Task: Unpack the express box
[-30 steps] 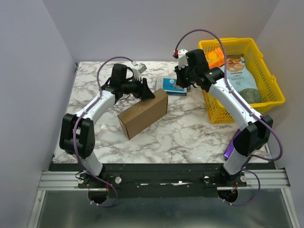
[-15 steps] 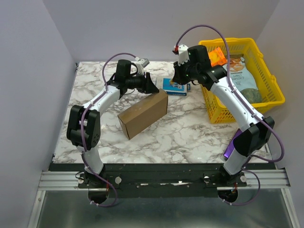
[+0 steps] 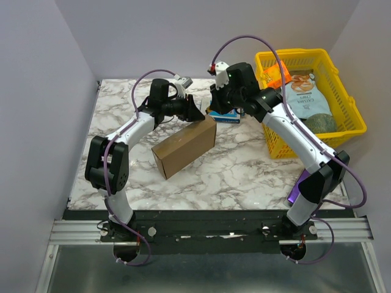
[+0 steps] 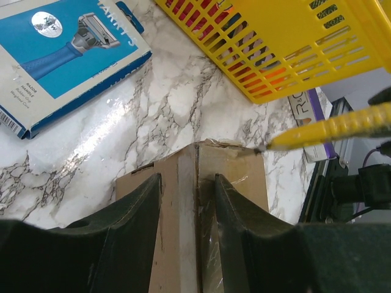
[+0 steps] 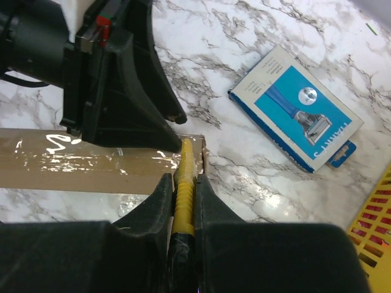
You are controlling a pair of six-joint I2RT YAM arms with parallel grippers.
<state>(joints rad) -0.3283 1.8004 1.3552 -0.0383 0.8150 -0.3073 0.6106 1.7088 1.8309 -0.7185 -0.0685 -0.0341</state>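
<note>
My right gripper (image 5: 182,180) is clamped on a yellow tool (image 5: 186,155), which I judge to be a cutter. Its tip touches the end of the express box (image 3: 183,145) just where the clear-taped seam runs out. My left gripper (image 4: 187,180) meets it at that same end, fingers apart and straddling the seam from above. I cannot tell whether they press on the cardboard.

The box lies flat on the marble table (image 3: 244,177) under both sets of fingers, lid up and taped closed. Its long axis runs away from my tool tip, leftward and back toward my bases, and the seam follows it.

I expect it to be light, stiff at the edges, giving in the lid panel and slick on the tape, so it could slide under a blade. The place to pin it is bare cardboard at this end, beside the seam.

Beyond the tip lies a blue box (image 5: 302,116), apart from the mailer. Further to my right is the yellow basket (image 3: 293,146).
</note>
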